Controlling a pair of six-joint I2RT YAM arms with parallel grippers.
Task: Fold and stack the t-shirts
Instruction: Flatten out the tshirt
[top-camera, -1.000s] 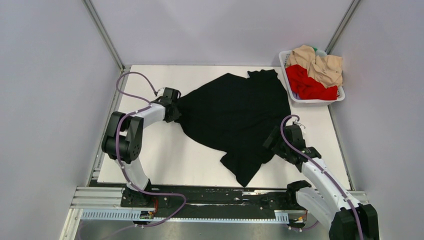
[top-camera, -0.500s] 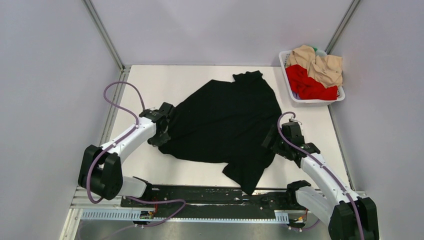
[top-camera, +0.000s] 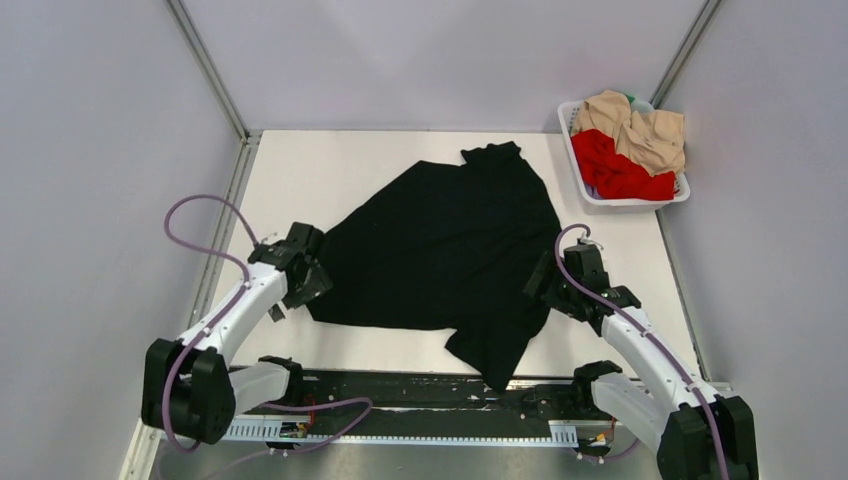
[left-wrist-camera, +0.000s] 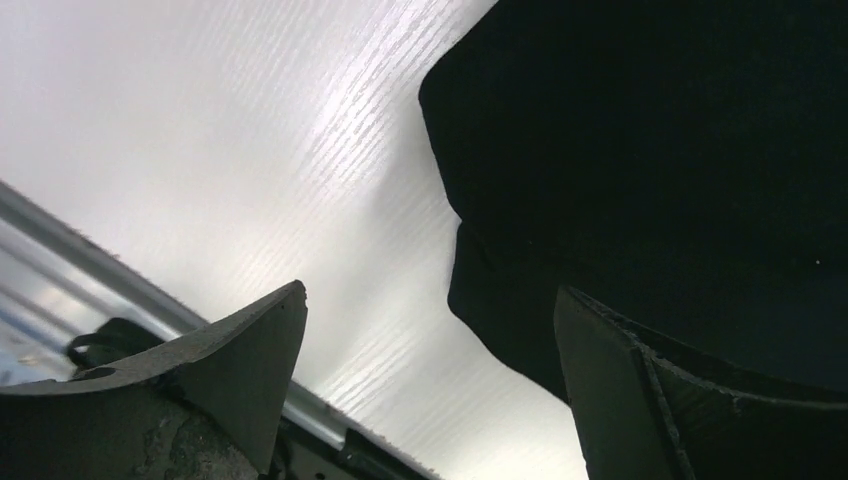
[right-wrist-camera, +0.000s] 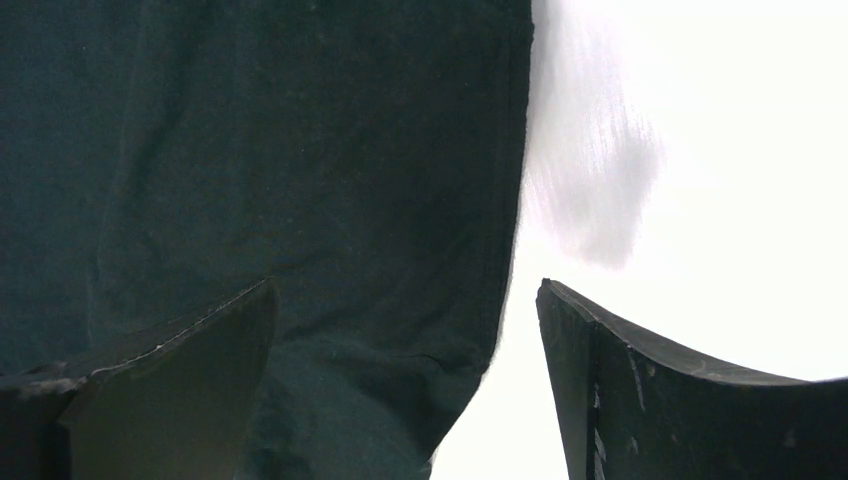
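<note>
A large black t-shirt (top-camera: 445, 250) lies spread and rumpled across the middle of the white table (top-camera: 330, 170). My left gripper (top-camera: 312, 282) hangs open at the shirt's left corner, and the black cloth (left-wrist-camera: 650, 170) lies just beyond its right finger with nothing between the fingers. My right gripper (top-camera: 545, 283) is open over the shirt's right edge; its left finger sits above the black fabric (right-wrist-camera: 300, 180) and its right finger above bare table. A red t-shirt (top-camera: 615, 168) and a beige t-shirt (top-camera: 640, 128) are heaped in the basket.
The white plastic basket (top-camera: 632, 201) stands at the back right corner of the table. Grey walls enclose the table on three sides. A metal rail (top-camera: 400, 395) with both arm bases runs along the near edge.
My left gripper pulled the shirt's left corner toward the near left, then opened and let it go. The shirt shifted left and nearer. The right arm barely moved.
</note>
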